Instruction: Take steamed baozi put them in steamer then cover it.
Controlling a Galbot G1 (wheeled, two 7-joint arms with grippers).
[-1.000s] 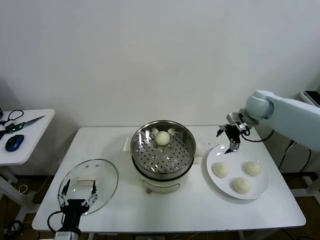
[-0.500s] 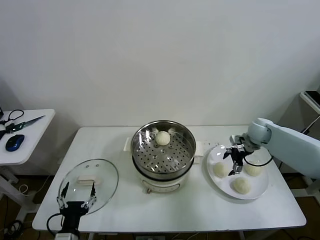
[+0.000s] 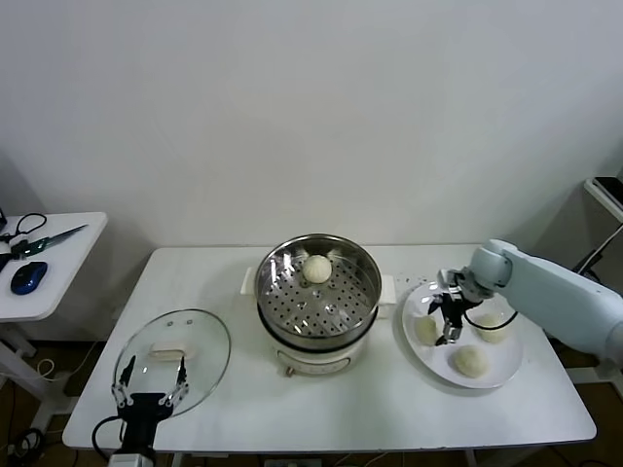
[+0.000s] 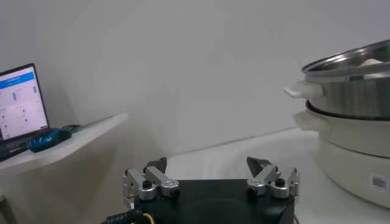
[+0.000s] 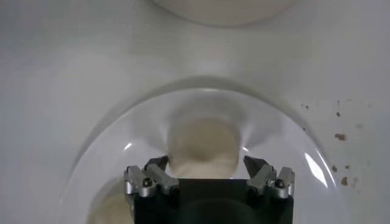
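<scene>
- Baozi, round cream-white dough buns: one lay in the shiny round steel steamer; three lay on the flat white plate.
- Right gripper hovered over the plate's left bun, jaws wide open either side, gripping nothing.
- Left gripper waited, jaws open and empty, at the clear glass cover on the white table.

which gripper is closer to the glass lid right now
Left. The left gripper sits at the table's front-left edge, right at the near rim of the cover. The right gripper is far across the table, past the steamer, over the plate.

Steamer cut off by right edge in left wrist view
</scene>
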